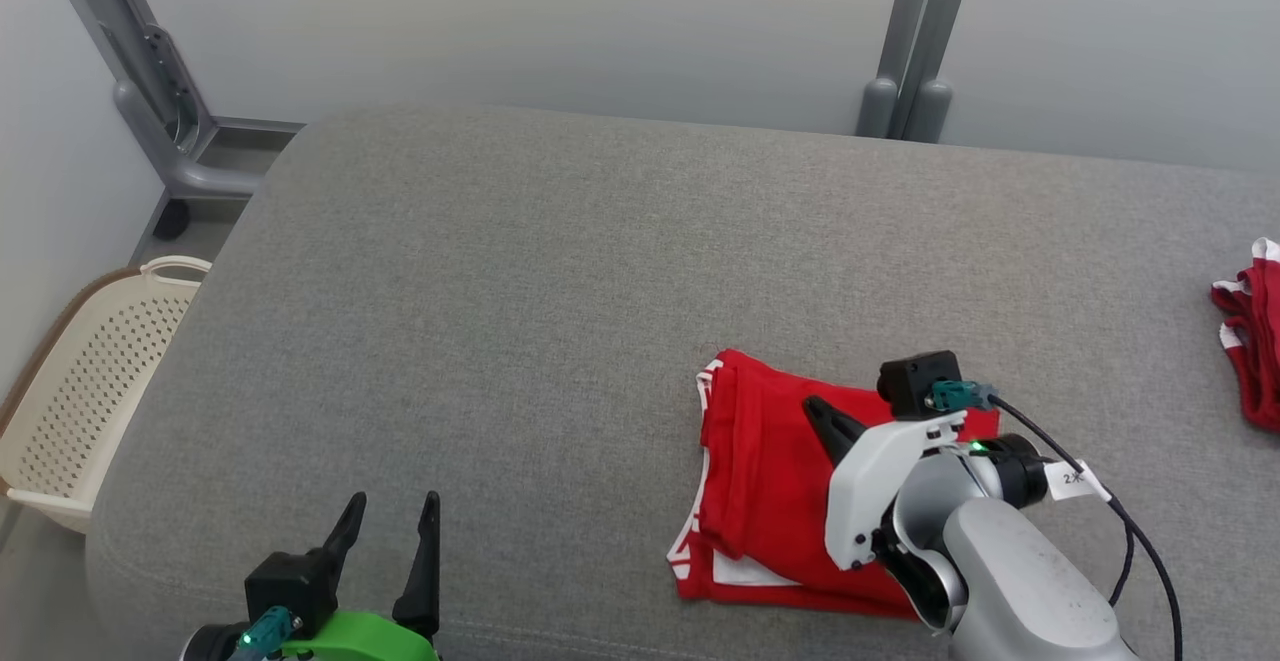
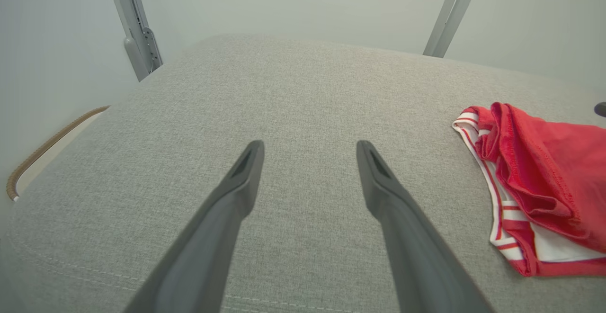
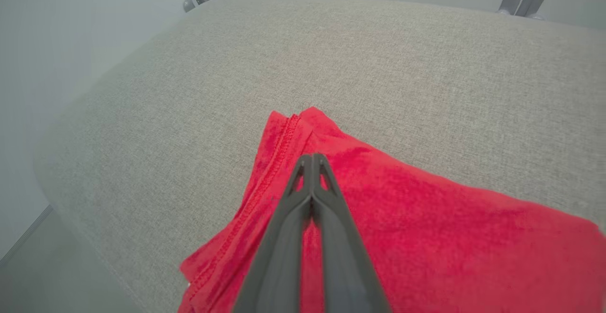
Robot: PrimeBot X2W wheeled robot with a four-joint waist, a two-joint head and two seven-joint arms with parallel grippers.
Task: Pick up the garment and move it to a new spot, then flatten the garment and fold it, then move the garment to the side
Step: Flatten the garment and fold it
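A red garment (image 1: 760,461) with white-striped trim lies folded on the grey cushioned surface (image 1: 560,271), near its front edge. My right gripper (image 1: 812,406) is shut, its fingers pointing up-left over the middle of the folded cloth. In the right wrist view the closed fingertips (image 3: 311,157) lie against the red garment (image 3: 426,218) with no cloth seen pinched between them. My left gripper (image 1: 393,503) stands open at the lower left, well apart from the garment. Through its spread fingers (image 2: 310,146) I see bare cushion, and the garment (image 2: 544,171) sits to the right.
Another red and white piece of clothing (image 1: 1255,341) lies at the cushion's far right edge. A cream perforated basket (image 1: 90,391) stands on the floor to the left. Grey metal posts (image 1: 160,91) (image 1: 915,41) rise behind the cushion against the pale wall.
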